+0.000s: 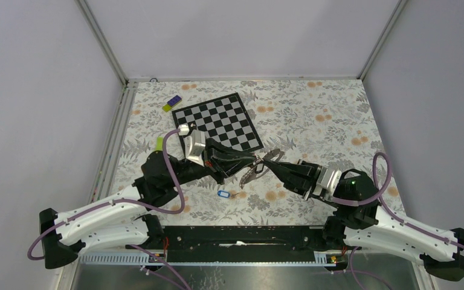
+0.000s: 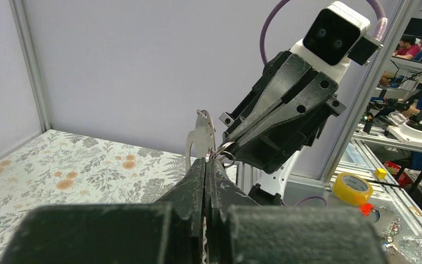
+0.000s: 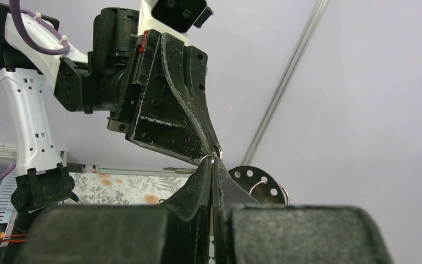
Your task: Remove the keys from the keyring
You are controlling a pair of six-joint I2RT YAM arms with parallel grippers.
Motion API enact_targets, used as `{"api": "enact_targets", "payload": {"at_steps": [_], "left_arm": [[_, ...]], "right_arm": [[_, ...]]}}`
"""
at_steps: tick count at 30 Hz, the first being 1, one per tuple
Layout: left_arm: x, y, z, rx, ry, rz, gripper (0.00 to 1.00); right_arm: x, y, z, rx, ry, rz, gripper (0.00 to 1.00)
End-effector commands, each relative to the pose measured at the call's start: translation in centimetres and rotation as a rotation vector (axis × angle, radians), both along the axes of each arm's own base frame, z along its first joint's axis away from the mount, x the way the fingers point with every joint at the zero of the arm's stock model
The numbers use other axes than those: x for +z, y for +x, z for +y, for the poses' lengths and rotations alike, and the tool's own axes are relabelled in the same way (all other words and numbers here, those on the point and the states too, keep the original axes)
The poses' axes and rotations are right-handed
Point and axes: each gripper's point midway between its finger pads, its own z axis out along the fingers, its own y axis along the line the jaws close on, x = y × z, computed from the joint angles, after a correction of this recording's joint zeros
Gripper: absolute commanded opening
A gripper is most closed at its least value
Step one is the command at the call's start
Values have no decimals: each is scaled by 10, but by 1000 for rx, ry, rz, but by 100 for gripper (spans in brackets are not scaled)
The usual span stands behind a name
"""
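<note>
Above the flowered table my two grippers meet tip to tip. The left gripper (image 1: 254, 162) (image 2: 207, 160) is shut, its tips pinching the thin wire keyring (image 2: 225, 151). The right gripper (image 1: 261, 167) (image 3: 212, 161) is shut on the same keyring (image 3: 215, 156) from the other side. Silvery keys (image 1: 249, 176) dangle from the ring. One key (image 2: 202, 135) stands up behind the left tips. A round key head (image 3: 257, 183) with holes, carrying a second small ring, shows behind the right fingers. A small blue tag (image 1: 222, 194) with a white label lies on the table below the left gripper, apart from both.
A chessboard (image 1: 220, 121) lies at the back centre of the table, just beyond the left arm. A yellow and purple block (image 1: 171, 104) sits at its far left corner. Metal frame posts and grey walls close in the table. A yellow tape roll (image 2: 351, 188) sits outside the cell.
</note>
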Motion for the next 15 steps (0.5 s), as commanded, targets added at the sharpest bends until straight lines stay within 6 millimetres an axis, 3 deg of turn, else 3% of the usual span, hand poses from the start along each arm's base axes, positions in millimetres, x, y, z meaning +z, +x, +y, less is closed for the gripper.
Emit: {"api": "enact_targets", "payload": {"at_steps": [1,15], "left_arm": [[25,-3,3,-13,-41,-24,0],[26,-10,5,-43,-44,-13,0]], "right_arm": [[40,-16,-18,27,120,-106,0],[49,-21,-32,18,169,-120,0]]}}
